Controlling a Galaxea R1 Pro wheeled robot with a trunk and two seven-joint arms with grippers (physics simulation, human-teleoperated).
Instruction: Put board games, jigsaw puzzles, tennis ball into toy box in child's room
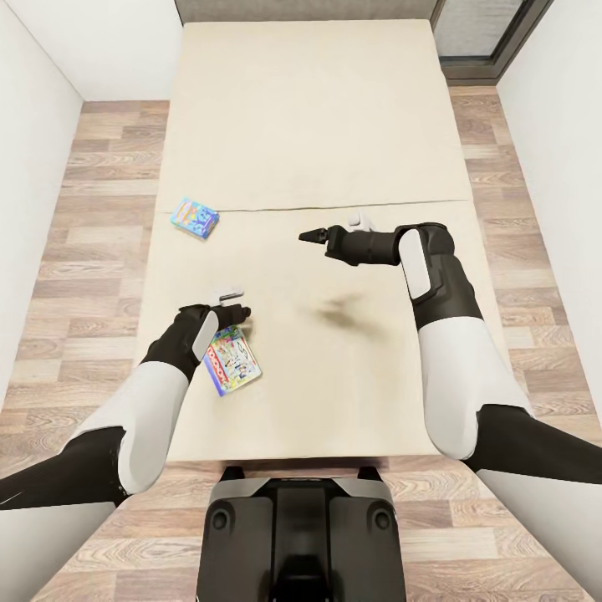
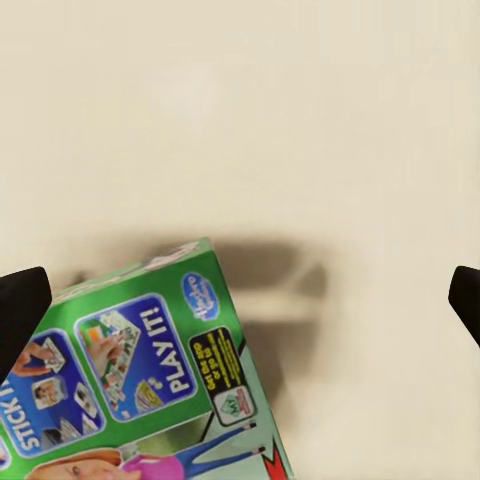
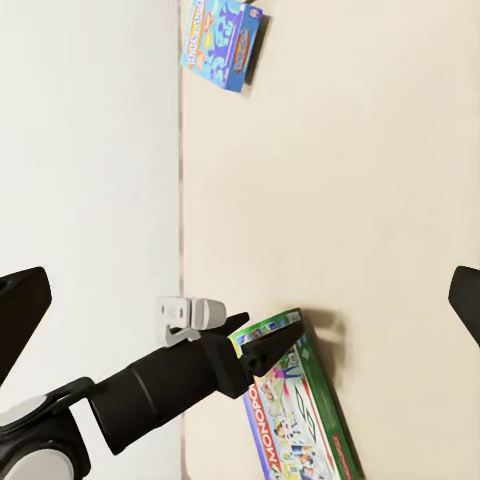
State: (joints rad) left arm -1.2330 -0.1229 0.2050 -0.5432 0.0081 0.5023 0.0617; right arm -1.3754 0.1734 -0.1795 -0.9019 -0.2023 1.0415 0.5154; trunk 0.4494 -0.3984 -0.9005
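Observation:
Two board games lie flat on the bed [image 1: 334, 134]. The small blue box [image 1: 194, 217] rests near the bed's left edge. Nearer to me is the pale green multicoloured box [image 1: 232, 360], also seen in the right wrist view [image 3: 300, 410]. My left gripper [image 1: 237, 315] hovers open over that box's far end; the left wrist view shows the box's green edge [image 2: 150, 350] below and between the spread fingers [image 2: 20, 305]. My right gripper [image 1: 311, 237] is open and empty above the middle of the bed, pointing left. The blue box [image 3: 222, 38] lies ahead of it.
Wood floor [image 1: 92, 209] runs along both sides of the bed, with white walls close on each side. A dark-framed window or door [image 1: 485, 38] stands at the far right. My own base [image 1: 301, 527] is at the bed's near edge.

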